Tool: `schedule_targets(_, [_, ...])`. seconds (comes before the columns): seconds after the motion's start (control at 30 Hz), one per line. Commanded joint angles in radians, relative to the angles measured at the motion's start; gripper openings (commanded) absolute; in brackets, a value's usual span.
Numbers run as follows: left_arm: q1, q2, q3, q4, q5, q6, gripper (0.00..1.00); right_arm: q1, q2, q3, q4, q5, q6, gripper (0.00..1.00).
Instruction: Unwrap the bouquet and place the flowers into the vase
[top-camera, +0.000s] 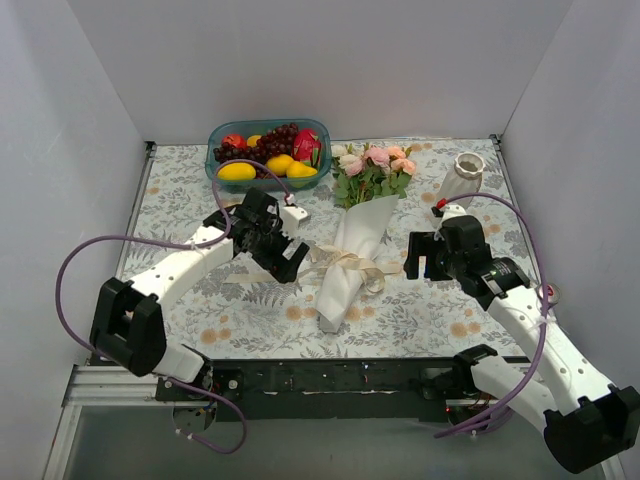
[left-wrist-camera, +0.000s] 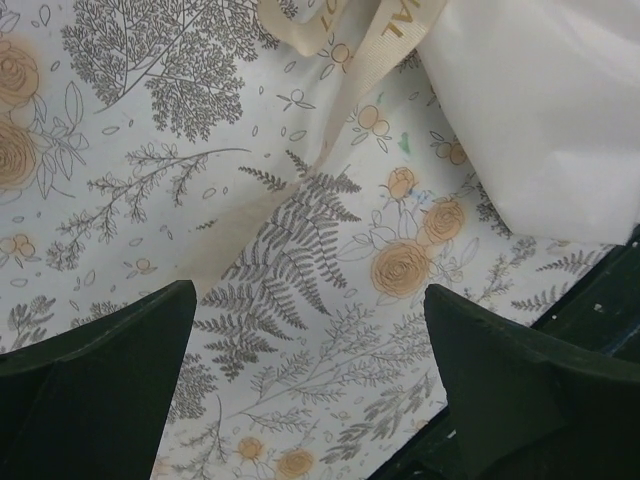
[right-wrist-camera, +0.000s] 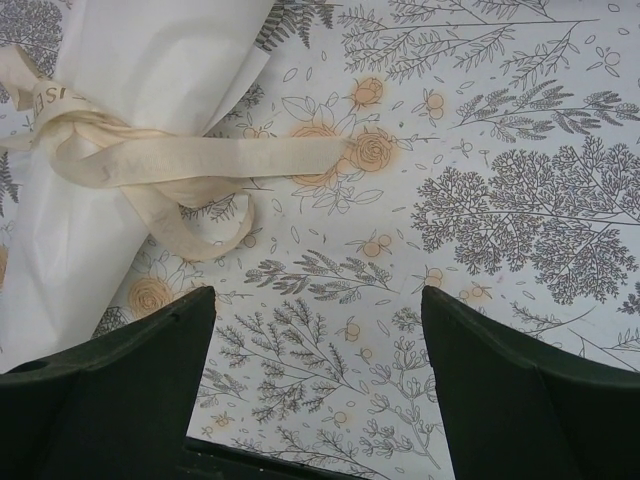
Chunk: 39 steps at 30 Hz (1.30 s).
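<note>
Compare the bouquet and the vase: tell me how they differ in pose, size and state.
The bouquet lies flat in the middle; the vase sits at the far right corner. The bouquet is much longer than the vase. The bouquet holds its flowers, wrapped and tied; the vase holds none. Shared: both are white outside, and neither is gripped.

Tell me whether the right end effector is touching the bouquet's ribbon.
Apart. The right wrist view shows a strip of printed tablecloth between the open right end effector and the ribbon, whose nearest loop stops short of the left fingertip.
</note>
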Motion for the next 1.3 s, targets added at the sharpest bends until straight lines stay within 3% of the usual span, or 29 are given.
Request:
schedule_targets(0.0, [-0.033, 0.069, 0.004, 0.121, -0.044, 0.096, 0.98, 0.005, 0.017, 0.045, 0.012, -0.005, -0.038, 0.88])
schedule_targets(0.33, [-0.087, 0.235, 0.068, 0.209, -0.042, 0.111, 0.98, 0.005, 0.016, 0.048, 0.001, -0.005, -0.064, 0.85])
schedule_targets(0.53, [-0.108, 0.29, 0.075, 0.255, -0.039, 0.114, 0.97, 0.003, 0.016, 0.035, 0.004, -0.035, -0.059, 0.77])
schedule_targets(0.63, [-0.127, 0.305, 0.07, 0.25, -0.03, 0.116, 0.82, 0.005, 0.003, 0.025, 0.019, -0.037, -0.052, 0.77])
schedule_targets(0.73, [-0.139, 0.308, 0.056, 0.25, -0.036, 0.116, 0.6, 0.005, 0.005, 0.017, 0.033, -0.017, -0.052, 0.77])
schedule_targets(0.77, [-0.141, 0.308, 0.055, 0.25, -0.039, 0.113, 0.48, 0.005, 0.008, 0.014, 0.042, -0.008, -0.055, 0.78])
schedule_targets(0.83, [-0.141, 0.305, 0.049, 0.25, -0.051, 0.111, 0.37, 0.005, 0.029, 0.012, 0.053, -0.005, -0.064, 0.79])
schedule_targets(0.9, [-0.141, 0.296, 0.049, 0.253, -0.068, 0.102, 0.17, 0.005, 0.083, 0.019, 0.053, -0.005, -0.077, 0.82])
schedule_targets(1.0, [-0.142, 0.276, 0.041, 0.267, -0.11, 0.088, 0.13, 0.005, 0.205, 0.046, 0.025, 0.034, -0.104, 0.82])
schedule_targets(1.13, [-0.141, 0.258, 0.016, 0.302, -0.208, 0.062, 0.0, 0.034, 0.308, 0.06, 0.025, 0.115, -0.116, 0.82])
schedule_targets(1.27, [-0.141, 0.244, -0.019, 0.335, -0.272, 0.048, 0.0, 0.068, 0.385, 0.094, 0.036, 0.201, -0.125, 0.83])
